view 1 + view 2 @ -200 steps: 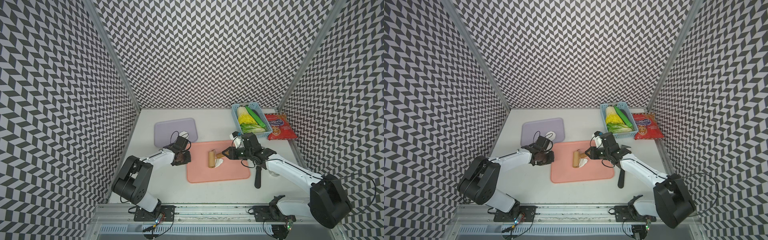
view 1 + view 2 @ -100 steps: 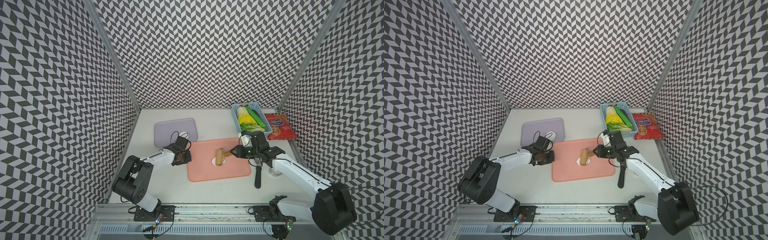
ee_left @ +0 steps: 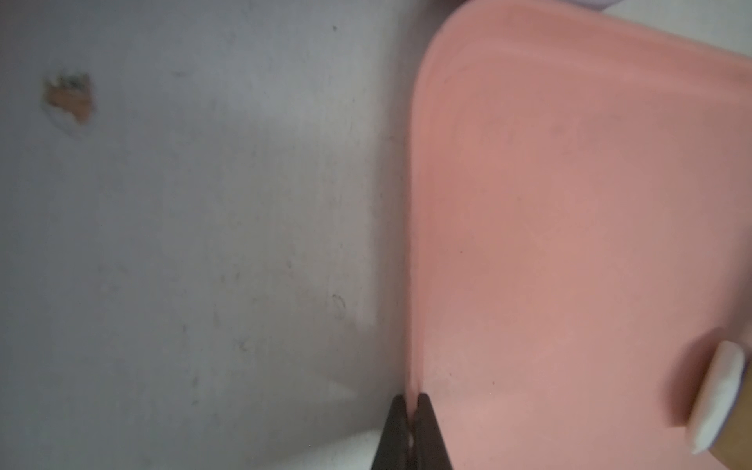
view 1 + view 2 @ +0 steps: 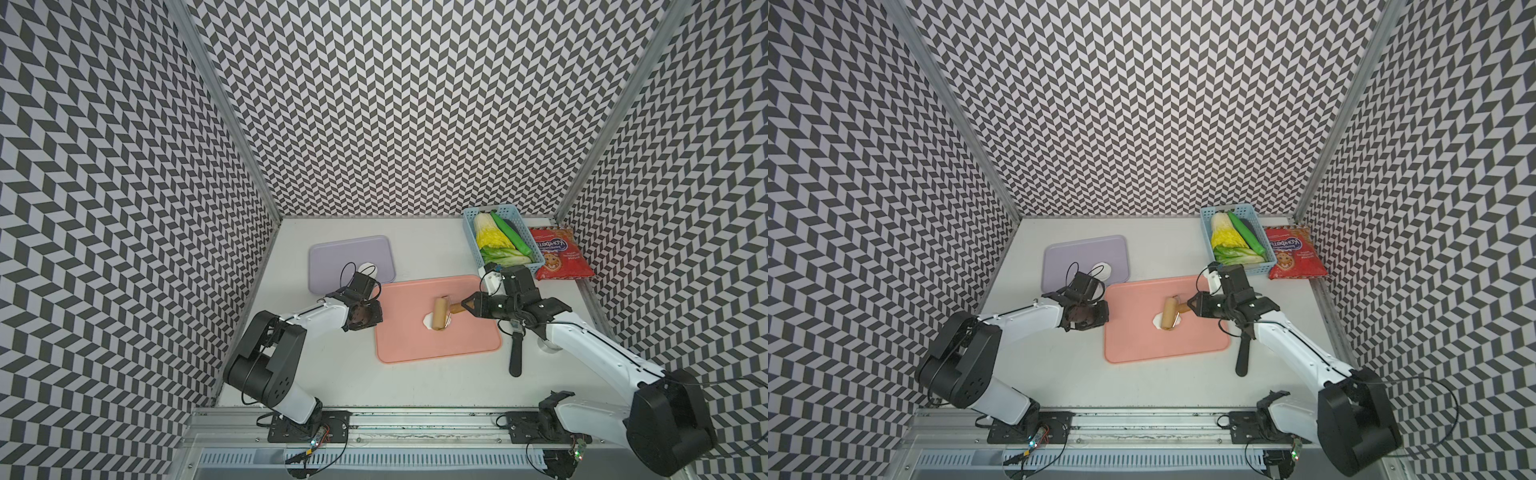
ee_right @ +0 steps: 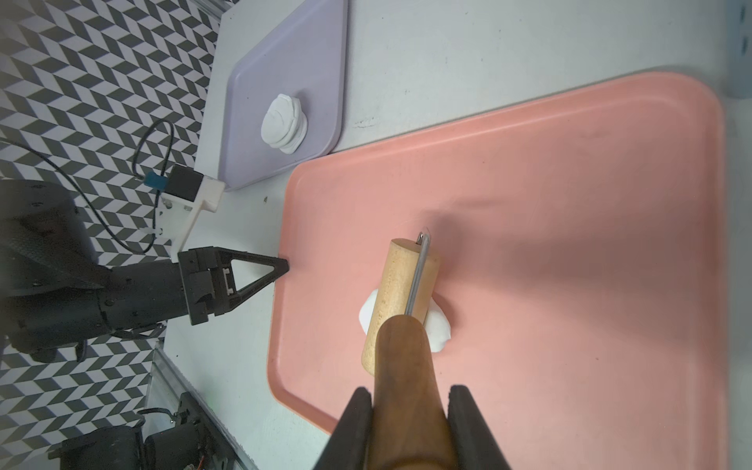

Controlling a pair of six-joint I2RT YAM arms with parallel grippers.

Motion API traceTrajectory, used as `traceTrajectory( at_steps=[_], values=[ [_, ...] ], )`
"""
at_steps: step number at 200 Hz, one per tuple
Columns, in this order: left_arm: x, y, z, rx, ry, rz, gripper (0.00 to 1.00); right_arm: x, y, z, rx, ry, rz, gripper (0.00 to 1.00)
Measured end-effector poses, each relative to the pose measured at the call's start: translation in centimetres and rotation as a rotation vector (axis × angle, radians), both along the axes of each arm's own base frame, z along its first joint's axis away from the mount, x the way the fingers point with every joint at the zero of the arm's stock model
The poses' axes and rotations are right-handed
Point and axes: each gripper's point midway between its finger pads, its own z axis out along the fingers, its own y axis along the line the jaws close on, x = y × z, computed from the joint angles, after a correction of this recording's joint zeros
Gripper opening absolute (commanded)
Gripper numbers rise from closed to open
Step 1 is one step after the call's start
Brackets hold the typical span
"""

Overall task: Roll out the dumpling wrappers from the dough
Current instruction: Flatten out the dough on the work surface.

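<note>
The dough (image 4: 428, 322) (image 5: 438, 327) is a small white lump on the pink board (image 4: 415, 349) (image 5: 569, 244), showing on both sides of a wooden roller (image 4: 439, 312) (image 4: 1169, 316) (image 5: 401, 293) that lies across it. My right gripper (image 4: 467, 305) (image 5: 411, 392) is shut on the roller's dark wooden handle. My left gripper (image 4: 376, 312) (image 3: 412, 401) is shut on the board's left rim, and the dough (image 3: 716, 398) shows at that view's edge. The dumpling wrappers (image 4: 368, 269) (image 5: 285, 124) lie stacked as white discs on the purple tray (image 4: 340, 257).
A blue basket (image 4: 488, 208) of vegetables and a red snack bag (image 4: 559, 253) sit at the back right. A black-handled tool (image 4: 515, 353) lies on the table just right of the board, under my right arm. Patterned walls enclose three sides.
My right gripper has drawn the roller to the right across the dough, which now shows on both sides of it. The left gripper and the board have stayed put.
</note>
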Motion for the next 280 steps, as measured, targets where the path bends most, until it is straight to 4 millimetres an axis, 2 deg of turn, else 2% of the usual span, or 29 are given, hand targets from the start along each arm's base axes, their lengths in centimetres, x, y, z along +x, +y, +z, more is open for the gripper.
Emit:
traceTrajectory(
  at_steps=[25, 65, 91, 130, 149, 223, 250, 280],
  values=[
    [0.0, 0.0, 0.0, 0.0, 0.0, 0.001, 0.0, 0.3, 0.9, -0.3, 0.028, -0.008, 0.002, 0.0],
    [0.0, 0.0, 0.0, -0.006, 0.003, 0.007, 0.0, 0.6, 1.1, -0.3, 0.046, -0.006, -0.011, 0.0],
    [0.0, 0.0, 0.0, -0.012, 0.005, 0.012, 0.0, 0.6, 0.0, 0.0, 0.031, 0.008, -0.043, 0.0],
    [0.2, 0.1, 0.0, -0.03, -0.004, 0.022, 0.0, 0.5, -3.8, 0.9, -0.043, 0.023, -0.148, 0.0],
    [0.4, 0.1, 0.0, -0.035, -0.008, 0.03, 0.0, 0.5, -5.3, 0.5, -0.102, 0.024, -0.188, 0.0],
    [0.4, 0.1, -0.1, -0.04, -0.012, 0.033, 0.0, 0.6, -5.0, 0.8, -0.071, 0.001, -0.175, 0.0],
    [0.4, 0.1, -0.1, -0.043, -0.012, 0.036, 0.0, 0.4, -4.5, 2.6, -0.042, -0.009, -0.152, 0.0],
    [0.4, 0.1, -0.1, -0.044, -0.012, 0.037, 0.0, 1.1, -3.0, 7.0, 0.041, -0.097, -0.107, 0.0]
  ],
)
